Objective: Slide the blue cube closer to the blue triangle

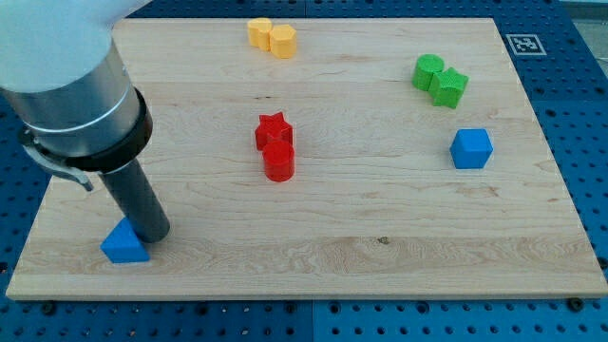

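Note:
The blue cube (471, 148) sits on the wooden board at the view's right. The blue triangle (124, 243) lies near the board's bottom left corner. My tip (155, 235) rests on the board right against the triangle's upper right side, touching or nearly touching it. The dark rod rises from there up and left to the arm's grey body. The cube is far from the tip, across the board.
A red star (274, 130) and a red cylinder (279, 161) stand together mid-board. Two yellow blocks (273, 38) sit at the top. Two green blocks (440, 80) sit at the upper right. The board (380, 247) lies on a blue pegboard.

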Motion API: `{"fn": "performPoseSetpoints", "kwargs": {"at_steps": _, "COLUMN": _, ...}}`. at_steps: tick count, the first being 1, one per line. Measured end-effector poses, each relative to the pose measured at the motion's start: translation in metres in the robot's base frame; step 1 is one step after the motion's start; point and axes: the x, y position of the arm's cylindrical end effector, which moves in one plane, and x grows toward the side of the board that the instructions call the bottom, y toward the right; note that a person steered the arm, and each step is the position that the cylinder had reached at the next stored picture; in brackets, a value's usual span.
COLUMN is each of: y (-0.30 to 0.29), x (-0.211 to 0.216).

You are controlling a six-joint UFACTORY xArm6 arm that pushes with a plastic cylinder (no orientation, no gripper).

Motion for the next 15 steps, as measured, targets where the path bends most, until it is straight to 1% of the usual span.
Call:
{"fn": "performPoseSetpoints", "kwargs": {"at_steps": 1, "y": 0.027, "x": -0.025}}
{"fn": "performPoseSetpoints", "kwargs": {"at_steps": 2, "y": 0.11, "x": -0.027}}
{"fn": "performPoseSetpoints", "kwargs": {"at_steps": 3, "y": 0.204, "x": -0.007}}
{"fn": "performPoseSetpoints", "kwargs": {"at_steps": 4, "y": 0.313, "x": -0.012}}
{"fn": "performPoseSetpoints", "kwargs": {"at_steps": 5, "y": 0.419, "x": -0.035}}
{"fn": "performPoseSetpoints", "kwargs": {"at_steps": 6, "y": 0.479, "x": -0.087}}
{"fn": "performPoseSetpoints", "kwargs": {"at_steps": 7, "y": 0.459, "x": -0.124}}
{"fn": "performPoseSetpoints", "kwargs": {"at_steps": 8, "y": 0.391, "x": -0.115}}
{"fn": "performPoseSetpoints", "kwargs": {"at_steps": 9, "y": 0.313, "x": -0.087}}
{"fn": "performPoseSetpoints", "kwargs": {"at_steps": 10, "y": 0.302, "x": -0.08}}
{"fn": "performPoseSetpoints", "kwargs": {"at_steps": 11, "y": 0.325, "x": -0.099}}
{"fn": "performPoseSetpoints", "kwargs": {"at_steps": 12, "y": 0.304, "x": -0.107}}
{"fn": "performPoseSetpoints", "kwargs": {"at_steps": 13, "y": 0.259, "x": -0.083}}
{"fn": "performPoseSetpoints", "kwargs": {"at_steps": 14, "y": 0.222, "x": -0.032}}
{"fn": "performPoseSetpoints", "kwargs": {"at_steps": 15, "y": 0.21, "x": -0.003}}
